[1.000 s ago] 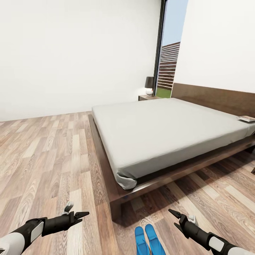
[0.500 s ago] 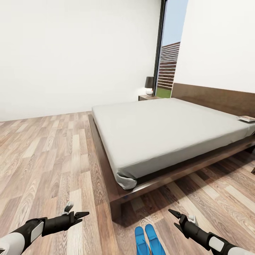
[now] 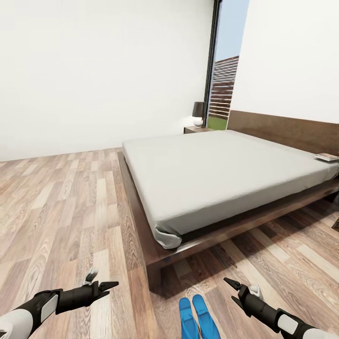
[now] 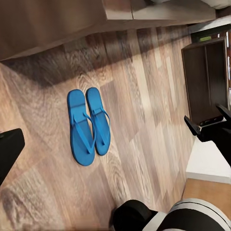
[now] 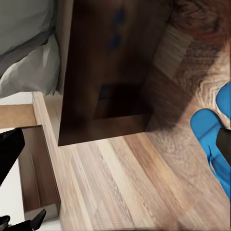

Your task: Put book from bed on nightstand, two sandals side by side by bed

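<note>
my left claw (image 3: 104, 286) spread, holding nothing, low over the wood floor (image 3: 61, 212). my right claw (image 3: 237, 286) spread too, nothing in it. two sandals (image 3: 197, 318) side by side on the floor just off the bed (image 3: 221, 174) foot corner, between my claws. book (image 3: 326, 157) lies on the mattress far edge by the headboard. nightstand (image 3: 197, 129) with a lamp (image 3: 199, 114) beyond the bed.

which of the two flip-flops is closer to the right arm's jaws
The flip-flop on the right of the pair in the head view. It lies on the side toward the right gripper, while its twin sits beside it, toward the left gripper.
</note>
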Available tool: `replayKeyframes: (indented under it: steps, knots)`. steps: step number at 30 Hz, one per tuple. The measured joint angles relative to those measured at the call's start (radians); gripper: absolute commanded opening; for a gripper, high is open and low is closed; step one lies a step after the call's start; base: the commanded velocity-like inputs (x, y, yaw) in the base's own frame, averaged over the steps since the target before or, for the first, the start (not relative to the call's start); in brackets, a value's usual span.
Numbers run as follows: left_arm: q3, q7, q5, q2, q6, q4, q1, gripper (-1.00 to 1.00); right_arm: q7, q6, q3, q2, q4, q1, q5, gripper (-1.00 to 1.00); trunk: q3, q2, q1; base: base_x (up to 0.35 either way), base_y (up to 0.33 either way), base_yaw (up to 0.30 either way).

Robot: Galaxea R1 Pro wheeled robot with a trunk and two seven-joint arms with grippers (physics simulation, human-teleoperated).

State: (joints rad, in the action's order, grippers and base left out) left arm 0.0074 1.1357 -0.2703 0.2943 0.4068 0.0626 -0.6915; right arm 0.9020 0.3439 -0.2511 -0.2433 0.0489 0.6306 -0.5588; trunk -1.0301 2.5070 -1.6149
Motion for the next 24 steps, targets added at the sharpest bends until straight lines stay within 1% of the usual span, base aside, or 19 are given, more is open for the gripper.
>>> replayKeyframes:
  steps: [6,17,24]
  knots:
    - [0.000,0.000,0.000,0.000,0.000,0.000,0.000,1.00,0.003,0.003,0.000,0.000,0.000,0.000,-0.001,1.00,0.000,0.000,0.000,-0.203,0.000,-0.163]
    - [0.000,0.000,0.000,0.000,0.001,0.000,0.000,1.00,0.004,0.002,0.000,0.000,0.000,0.000,-0.002,1.00,0.000,0.000,0.000,-0.221,0.000,-0.252]
    - [0.000,0.000,0.000,0.001,0.001,-0.001,0.000,1.00,0.001,0.001,0.000,0.000,0.000,0.000,-0.002,1.00,0.000,0.000,0.000,-0.092,0.000,-0.268]
